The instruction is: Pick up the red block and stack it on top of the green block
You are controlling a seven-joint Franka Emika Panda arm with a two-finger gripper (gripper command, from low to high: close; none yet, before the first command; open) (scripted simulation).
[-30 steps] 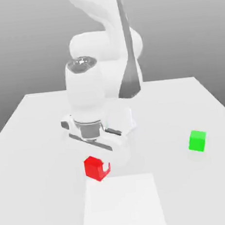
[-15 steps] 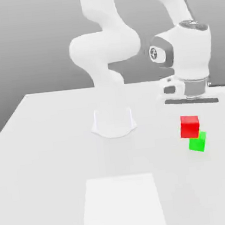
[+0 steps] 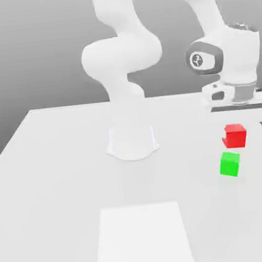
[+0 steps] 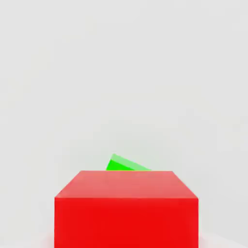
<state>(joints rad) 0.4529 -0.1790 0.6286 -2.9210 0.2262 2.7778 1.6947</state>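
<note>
While the arm hangs at the exterior view's right, the red block (image 3: 235, 136) sits off the counter (image 3: 59, 180).
In the exterior view it is under the gripper (image 3: 238, 123), just above the green block (image 3: 229, 164), apart; whether the jaws pinch it I cannot tell. In the hand view, red fills the foreground, green peeking beyond.

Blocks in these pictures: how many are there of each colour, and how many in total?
Red block: 1
Green block: 1
Total: 2 blocks
</note>
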